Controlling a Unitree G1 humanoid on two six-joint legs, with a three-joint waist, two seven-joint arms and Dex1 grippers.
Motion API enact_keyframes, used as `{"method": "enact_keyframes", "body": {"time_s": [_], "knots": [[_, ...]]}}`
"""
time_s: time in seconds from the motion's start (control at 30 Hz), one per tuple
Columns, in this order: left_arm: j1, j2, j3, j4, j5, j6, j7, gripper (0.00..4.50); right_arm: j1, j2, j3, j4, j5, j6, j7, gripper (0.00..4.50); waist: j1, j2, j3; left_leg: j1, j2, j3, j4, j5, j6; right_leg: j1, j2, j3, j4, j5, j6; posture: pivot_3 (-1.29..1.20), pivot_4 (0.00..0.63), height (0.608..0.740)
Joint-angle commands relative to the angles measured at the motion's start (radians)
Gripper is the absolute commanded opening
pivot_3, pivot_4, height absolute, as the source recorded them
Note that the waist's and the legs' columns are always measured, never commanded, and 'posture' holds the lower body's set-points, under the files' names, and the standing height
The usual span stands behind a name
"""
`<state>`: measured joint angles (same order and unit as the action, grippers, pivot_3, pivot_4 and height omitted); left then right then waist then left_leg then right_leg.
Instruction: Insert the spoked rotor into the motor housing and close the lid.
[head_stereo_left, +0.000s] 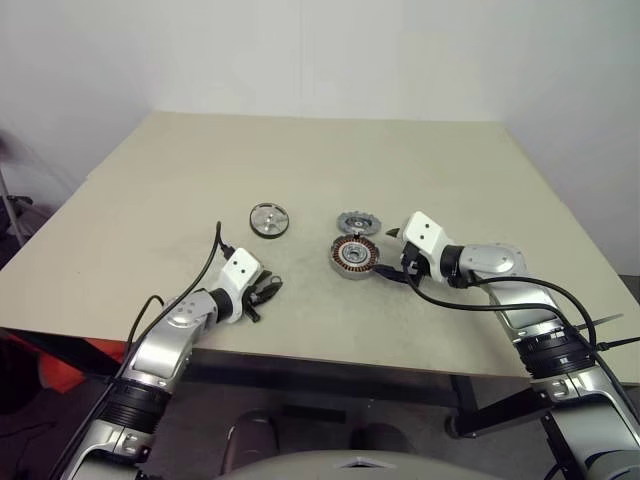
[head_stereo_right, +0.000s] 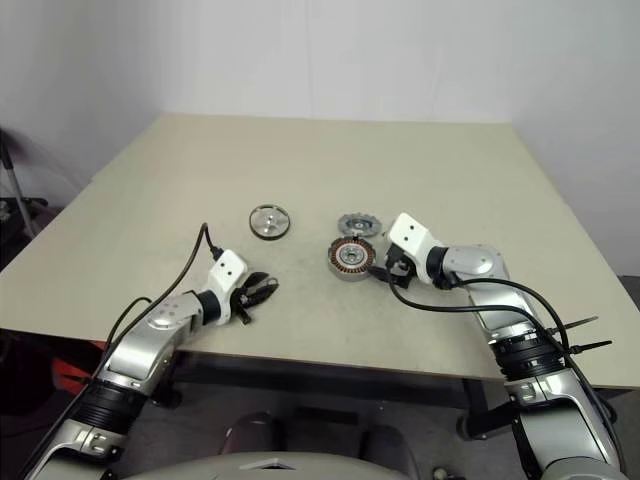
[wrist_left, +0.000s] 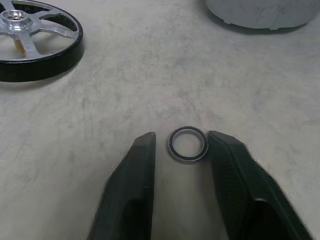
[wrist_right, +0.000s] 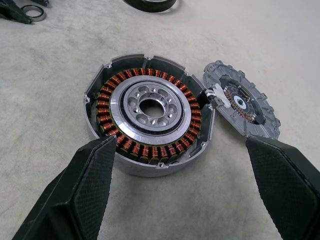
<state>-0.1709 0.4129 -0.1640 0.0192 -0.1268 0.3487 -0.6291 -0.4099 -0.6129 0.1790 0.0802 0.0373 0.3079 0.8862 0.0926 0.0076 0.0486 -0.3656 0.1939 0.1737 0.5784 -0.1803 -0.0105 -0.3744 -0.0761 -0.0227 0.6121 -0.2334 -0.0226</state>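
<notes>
The motor housing (head_stereo_left: 353, 256) is a silver ring with copper windings and a grey hub, standing mid-table. Leaning on its far side is a grey notched disc, the lid (wrist_right: 242, 102). Left of them lies the spoked rotor (head_stereo_left: 269, 219), a silver wheel with spokes and a black rim (wrist_left: 30, 40). My right gripper (head_stereo_left: 390, 253) is open wide, and its fingers (wrist_right: 95, 175) are to the right of the housing without touching it. My left gripper (head_stereo_left: 265, 292) is low over the table near the front edge. A small dark ring (wrist_left: 187, 145) lies between its narrowly open fingers; one finger (wrist_left: 225, 150) touches the ring.
The beige table (head_stereo_left: 200, 170) has its front edge just behind my left arm and a drop-off on each side. Black cables trail from both wrists. A white wall stands past the far edge.
</notes>
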Motion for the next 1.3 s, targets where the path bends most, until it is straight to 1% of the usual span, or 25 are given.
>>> {"method": "enact_keyframes", "body": {"time_s": [0.03,0.4,0.47,0.53,0.6,0.7,0.87,1.0,1.13,1.3], "knots": [[-0.011,0.026,0.012,0.038,0.034,0.007,0.014,0.74,-0.031,-0.002,-0.018,-0.001,-0.004,-0.021,-0.012,4.23,-0.001,0.0,0.0,0.0,0.0,0.0,0.0,0.0,0.0,0.0,0.0,0.0,0.0,0.0,0.0,0.0,0.0,0.74],[-0.026,0.019,0.025,0.043,0.031,-0.006,0.028,0.71,-0.051,0.011,-0.01,0.029,-0.025,-0.042,-0.02,4.23,-0.001,0.0,0.0,0.0,0.0,0.0,0.0,0.0,0.0,0.0,0.0,0.0,0.0,0.0,0.0,0.0,0.0,0.74],[-0.035,0.012,0.033,0.03,0.014,0.002,0.023,0.71,-0.045,0.007,-0.013,0.023,-0.024,-0.043,-0.018,4.23,0.0,0.0,0.0,0.0,0.0,0.0,0.0,0.0,0.0,0.0,0.0,0.0,0.0,0.0,0.0,0.0,0.0,0.74],[-0.053,-0.009,0.05,0.002,-0.032,0.017,0.006,0.71,-0.035,-0.002,-0.015,0.014,-0.026,-0.041,-0.016,4.23,0.0,0.0,0.0,0.0,0.0,0.0,0.0,0.0,0.0,-0.001,0.0,0.0,0.0,0.0,0.0,0.0,0.0,0.74],[-0.095,-0.041,0.068,-0.023,-0.099,0.051,-0.022,0.71,-0.016,-0.014,-0.018,-0.005,-0.022,-0.034,-0.004,4.23,0.002,0.0,0.0,-0.001,0.0,0.0,0.0,0.0,0.0,-0.001,0.0,0.0,0.0,0.0,0.0,0.0,0.0,0.74],[-0.169,-0.066,0.063,0.002,-0.127,0.07,-0.055,0.71,0.009,-0.027,-0.018,-0.033,-0.015,-0.021,0.01,4.23,0.007,-0.001,0.001,-0.004,-0.001,0.0,0.0,0.0,0.0,-0.002,0.0,0.0,-0.001,0.001,-0.001,0.0,0.0,0.74],[-0.323,-0.116,0.021,0.119,-0.118,0.058,-0.114,0.71,0.05,-0.042,-0.028,-0.076,-0.019,-0.004,0.005,4.23,0.005,-0.001,0.001,-0.004,-0.001,0.0,-0.001,-0.001,0.002,-0.002,0.0,0.0,-0.003,0.001,-0.001,0.0,0.0,0.74],[-0.473,-0.186,-0.033,0.29,-0.11,0.031,-0.217,0.71,0.104,-0.066,-0.049,-0.128,-0.029,0.021,-0.018,4.23,0.006,-0.001,0.002,-0.006,-0.001,0.0,-0.001,-0.002,0.004,-0.003,-0.001,0.0,-0.005,0.001,-0.001,0.0,0.0,0.74],[-0.546,-0.209,-0.063,0.421,-0.081,-0.028,-0.289,0.71,0.137,-0.072,-0.061,-0.181,-0.026,0.052,-0.044,4.23,0.003,-0.001,0.002,-0.006,-0.002,0.0,-0.001,-0.002,0.004,-0.004,-0.001,0.0,-0.005,0.001,-0.001,0.0,0.0,0.74],[-0.654,-0.239,-0.093,0.62,-0.027,-0.118,-0.359,0.71,0.222,-0.072,-0.097,-0.284,-0.024,0.1,-0.092,4.23,0.009,-0.001,0.002,-0.007,-0.002,0.0,-0.001,-0.002,0.004,-0.005,-0.001,0.0,-0.005,0.001,-0.001,0.0,0.0,0.74]]}}
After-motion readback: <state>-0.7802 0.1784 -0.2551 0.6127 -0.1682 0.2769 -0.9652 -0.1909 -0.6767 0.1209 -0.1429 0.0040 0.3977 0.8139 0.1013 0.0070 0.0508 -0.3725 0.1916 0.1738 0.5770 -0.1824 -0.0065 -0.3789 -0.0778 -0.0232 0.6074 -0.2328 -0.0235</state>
